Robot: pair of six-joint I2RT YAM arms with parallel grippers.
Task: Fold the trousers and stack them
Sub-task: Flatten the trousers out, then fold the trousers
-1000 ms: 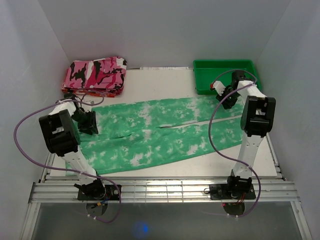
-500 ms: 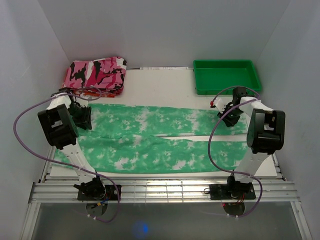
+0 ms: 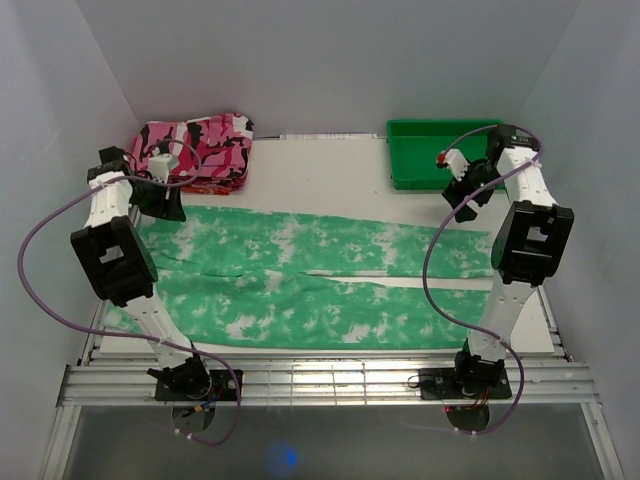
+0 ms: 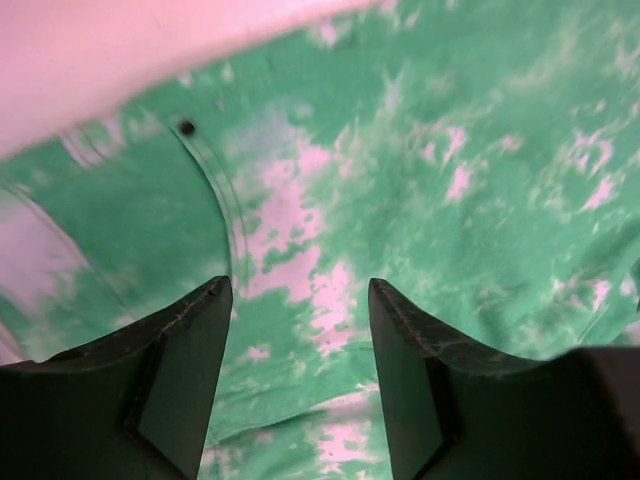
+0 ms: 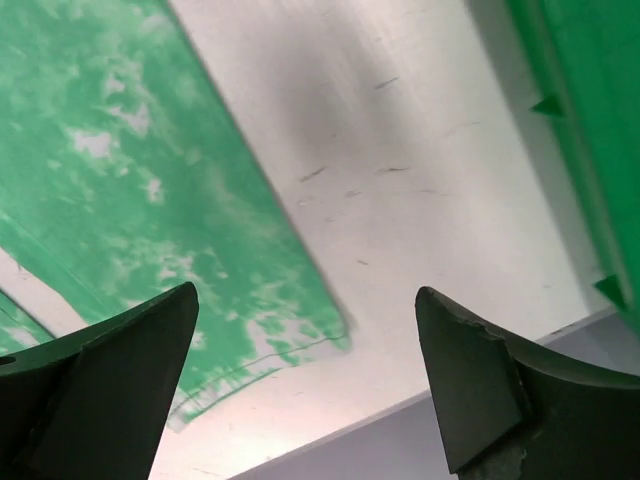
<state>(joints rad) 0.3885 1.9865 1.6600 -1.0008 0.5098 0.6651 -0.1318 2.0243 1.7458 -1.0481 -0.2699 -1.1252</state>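
Both arms have lifted away from the cloth since half a second back, and both have let go. Trousers (image 3: pixel 300 270) lie spread flat across the table (image 3: pixel 320 175), waist to the left, two legs running right with a thin gap between them.

Overhead, I see the left gripper (image 3: pixel 166 203) over the far waist corner, just beside the camouflage cloth (image 3: pixel 195 148). The right gripper (image 3: pixel 466 200) is up near the tray (image 3: pixel 445 127), by the far leg's end. I cannot judge the jaws from there.

Left wrist view settles it: fingers (image 4: pixel 190 340) partly apart, nothing between them, green cloth and a curved seam below.

Right wrist view: fingers (image 5: pixel 120 360) spread wide, holding nothing. Bare table shows between them, leg hem to one side, tray wall at the edge.
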